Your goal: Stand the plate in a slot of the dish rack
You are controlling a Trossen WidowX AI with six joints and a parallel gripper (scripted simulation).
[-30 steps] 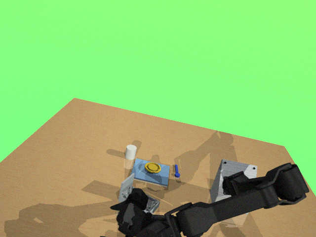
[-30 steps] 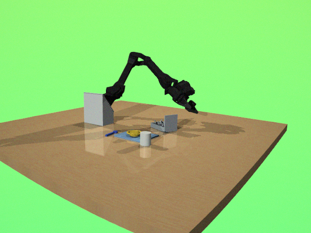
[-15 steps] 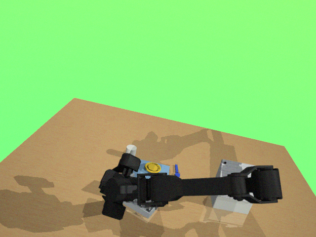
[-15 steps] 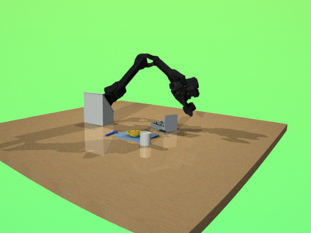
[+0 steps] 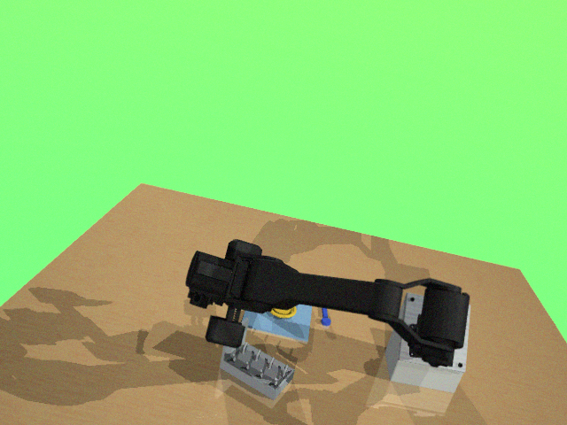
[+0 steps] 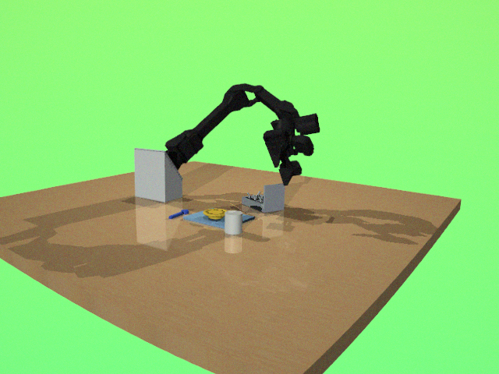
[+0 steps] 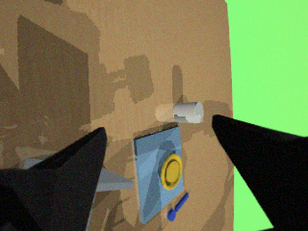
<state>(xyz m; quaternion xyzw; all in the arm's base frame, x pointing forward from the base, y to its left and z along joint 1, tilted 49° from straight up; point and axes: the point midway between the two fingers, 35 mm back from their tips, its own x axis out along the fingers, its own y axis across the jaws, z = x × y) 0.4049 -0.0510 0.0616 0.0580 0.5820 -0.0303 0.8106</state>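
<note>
The yellow plate point(image 5: 283, 312) point(image 6: 214, 213) point(image 7: 171, 171) lies flat on a blue mat point(image 5: 298, 333) point(image 6: 193, 218) point(image 7: 148, 192); the arm partly covers it in the top view. The grey dish rack point(image 5: 249, 373) point(image 6: 274, 198) has two rows of thin upright rails and a tall end wall. No plate stands in its visible slots. My gripper point(image 6: 281, 175) point(image 7: 160, 126) is wide open and empty, pointing down high above the table, near the rack's tall wall in the exterior view. In the wrist view the left finger hides most of the rack. The fingertips are hidden in the top view.
A white cylinder point(image 6: 233, 223) point(image 7: 189, 113) stands beside the mat, hidden by the arm in the top view. A blue utensil point(image 5: 325, 318) point(image 6: 178, 214) point(image 7: 179, 206) lies on the mat's other side. The pale base block point(image 5: 423, 382) point(image 6: 150, 174) stands under the arm.
</note>
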